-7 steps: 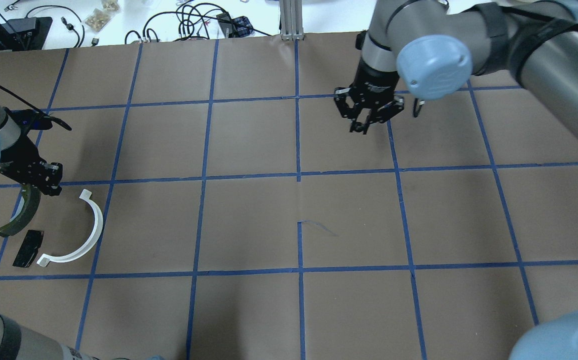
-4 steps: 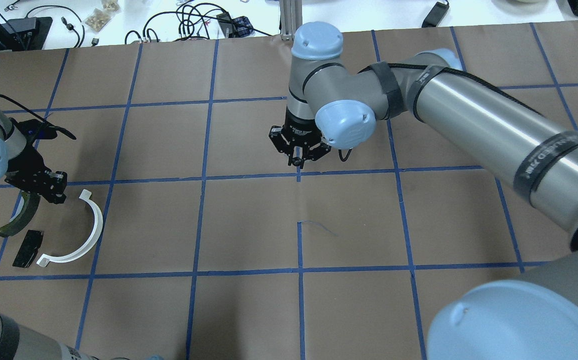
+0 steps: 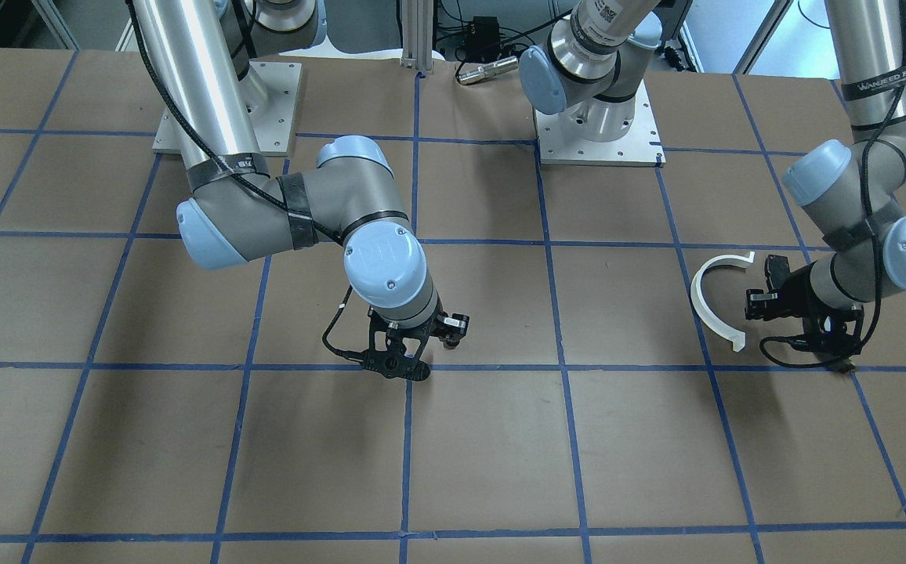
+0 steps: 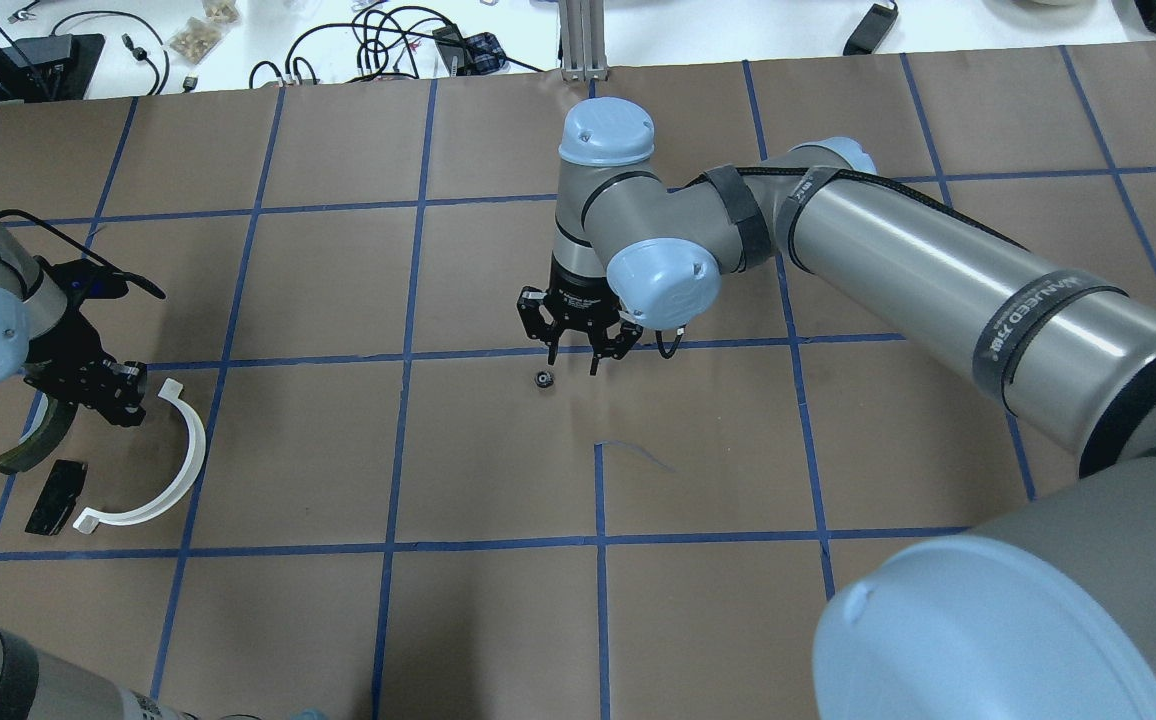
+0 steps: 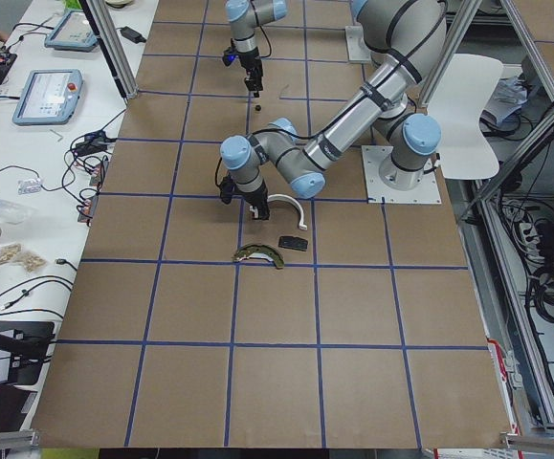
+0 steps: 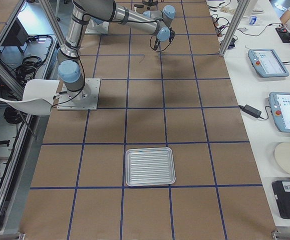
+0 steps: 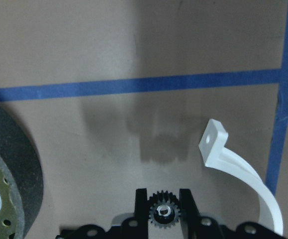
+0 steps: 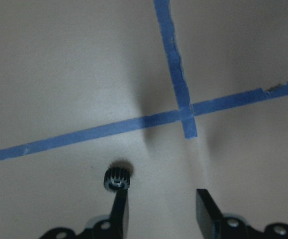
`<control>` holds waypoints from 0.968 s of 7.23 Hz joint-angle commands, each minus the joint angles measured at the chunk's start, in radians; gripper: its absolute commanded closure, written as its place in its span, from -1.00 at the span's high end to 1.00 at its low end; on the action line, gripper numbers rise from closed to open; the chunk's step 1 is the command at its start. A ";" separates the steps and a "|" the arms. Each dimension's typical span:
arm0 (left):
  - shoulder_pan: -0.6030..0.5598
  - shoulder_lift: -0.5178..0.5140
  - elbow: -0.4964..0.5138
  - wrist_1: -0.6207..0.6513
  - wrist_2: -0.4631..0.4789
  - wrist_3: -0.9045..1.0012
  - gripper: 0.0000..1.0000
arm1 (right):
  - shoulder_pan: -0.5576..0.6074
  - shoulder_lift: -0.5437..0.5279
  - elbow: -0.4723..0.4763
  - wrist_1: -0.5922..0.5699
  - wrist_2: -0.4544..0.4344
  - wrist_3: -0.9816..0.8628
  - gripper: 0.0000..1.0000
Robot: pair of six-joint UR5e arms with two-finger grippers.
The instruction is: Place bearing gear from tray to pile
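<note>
My left gripper (image 4: 121, 398) is shut on a small black bearing gear (image 7: 162, 211). It holds the gear just above the table, between the dark olive shoe-like piece (image 4: 38, 440) and the white half-ring (image 4: 173, 460). The small black pad (image 4: 56, 496) lies nearer me. My right gripper (image 4: 570, 362) is open near the table's middle. A second small black gear (image 4: 543, 379) lies on the paper by one of its fingertips (image 8: 120, 201), untouched by the other finger.
A silver ribbed tray (image 6: 150, 166) sits far off toward the table's right end and looks empty. Brown paper with a blue tape grid (image 4: 598, 350) covers the table. Cables and clutter lie beyond the far edge (image 4: 388, 40).
My right arm came down from just right of the table's middle to the middle, and its gripper opened. A gear now lies under it. My left gripper shifted slightly toward the white half-ring.
</note>
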 commanded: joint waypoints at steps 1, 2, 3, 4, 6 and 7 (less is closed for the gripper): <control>-0.001 -0.001 0.000 0.001 0.001 0.000 0.99 | -0.069 -0.069 -0.050 0.069 -0.077 -0.080 1.00; -0.002 0.002 0.008 0.001 0.002 0.000 1.00 | -0.148 -0.119 -0.095 0.170 -0.085 -0.166 1.00; -0.016 0.016 0.024 0.001 0.001 -0.003 1.00 | -0.232 -0.175 -0.132 0.256 -0.175 -0.288 1.00; -0.033 0.027 0.090 -0.019 -0.015 -0.015 1.00 | -0.315 -0.245 -0.149 0.338 -0.227 -0.394 1.00; -0.175 0.016 0.278 -0.176 -0.025 -0.162 1.00 | -0.391 -0.377 -0.147 0.431 -0.231 -0.574 1.00; -0.271 0.027 0.331 -0.261 -0.044 -0.331 1.00 | -0.396 -0.434 -0.137 0.453 -0.229 -0.614 1.00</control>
